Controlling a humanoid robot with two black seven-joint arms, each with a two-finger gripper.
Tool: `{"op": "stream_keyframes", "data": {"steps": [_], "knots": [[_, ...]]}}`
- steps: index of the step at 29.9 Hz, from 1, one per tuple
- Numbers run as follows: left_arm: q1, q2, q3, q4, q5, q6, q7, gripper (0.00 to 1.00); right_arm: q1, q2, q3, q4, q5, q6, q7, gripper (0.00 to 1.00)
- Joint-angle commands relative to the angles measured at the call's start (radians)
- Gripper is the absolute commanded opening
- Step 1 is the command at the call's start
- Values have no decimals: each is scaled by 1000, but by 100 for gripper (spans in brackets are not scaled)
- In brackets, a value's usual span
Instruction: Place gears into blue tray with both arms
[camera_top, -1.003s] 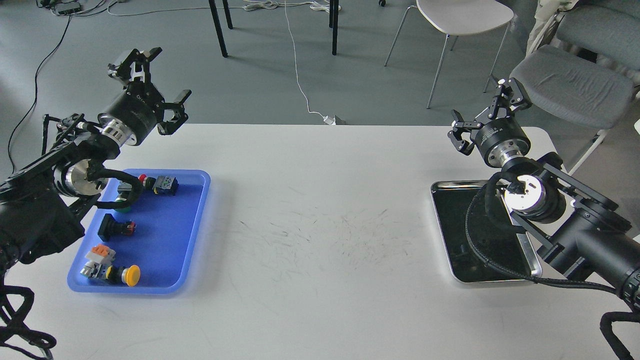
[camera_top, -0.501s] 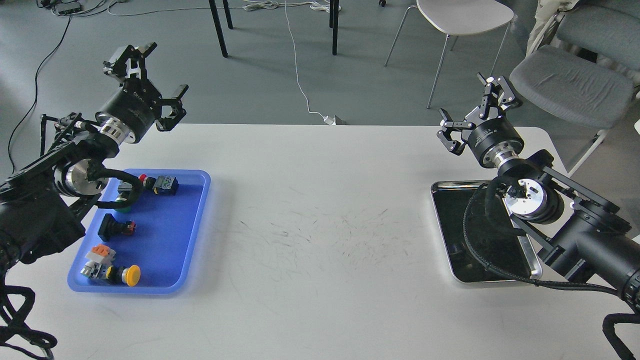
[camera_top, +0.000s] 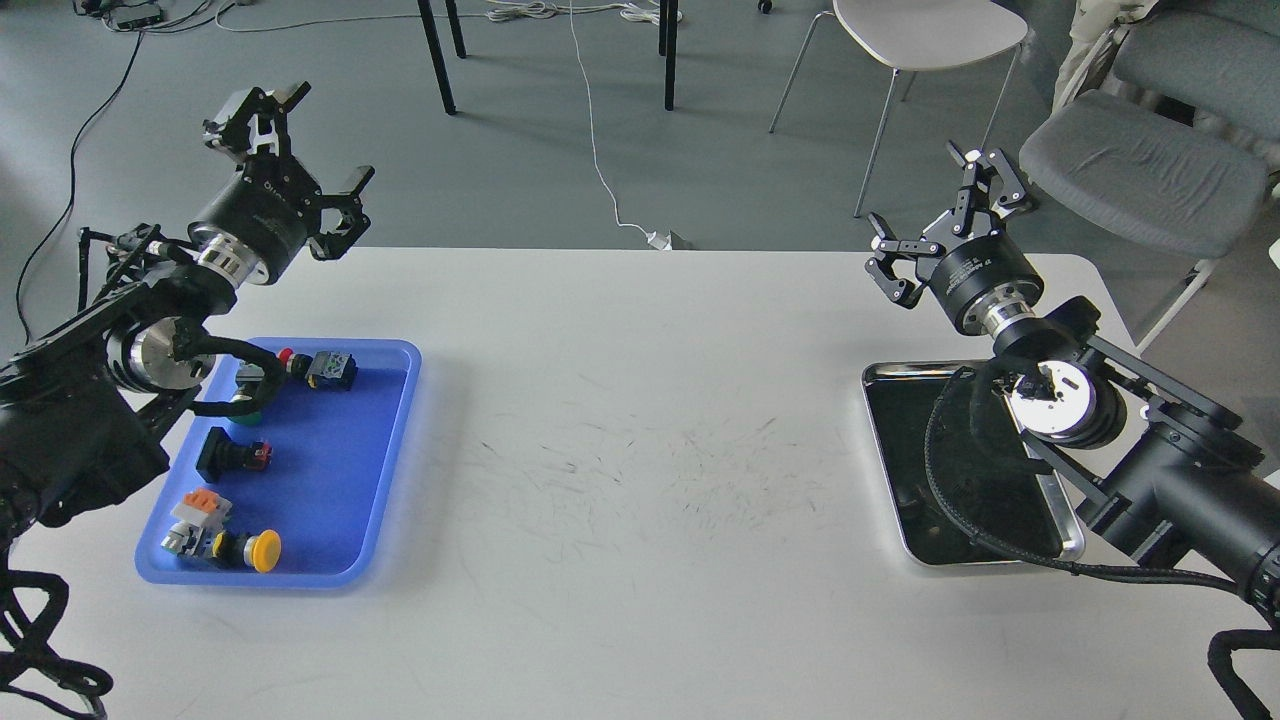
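Two arms of mine reach in over the white counter (camera_top: 640, 480), one from each side, and both end raised above its far edge. My left gripper (camera_top: 290, 150) hangs above the far left corner of the counter, beyond the blue tray (camera_top: 340, 470), with its fingers spread wide and nothing between them. My right gripper (camera_top: 940, 225) is lifted above the far right part of the counter, beyond the silver tray (camera_top: 885, 440), and its fingers are likewise spread apart and hold nothing.

The blue tray lies flat on the left side of the counter, near my left arm. Inside it are several push-button switches: one with a red tip and a dark body (camera_top: 320, 368) at the far end, a green-capped one (camera_top: 248, 412) partly hidden by my arm's cable, a black one (camera_top: 230, 455) in the middle, an orange-and-white one (camera_top: 198, 507) and a yellow-capped one (camera_top: 255, 550) at the near end. I cannot make out any gears among them, or anywhere on the counter.

The silver tray sits on the right side, well apart from the blue tray; my right arm crosses over its right half, and its dark reflective floor shows nothing I can identify.
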Motion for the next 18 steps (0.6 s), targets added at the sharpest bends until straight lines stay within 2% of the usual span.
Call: {"op": "stream_keyframes", "data": {"steps": [1, 7, 18], "knots": [[0, 0, 0, 0, 0, 0, 0, 99, 3, -2, 11, 0, 1, -10, 4, 99], [0, -1, 0, 0, 0, 0, 0, 99, 4, -1, 13, -5, 1, -79, 6, 99], [-3, -1, 0, 0, 0, 0, 0, 99, 6, -11, 2, 3, 1, -101, 2, 99]]}}
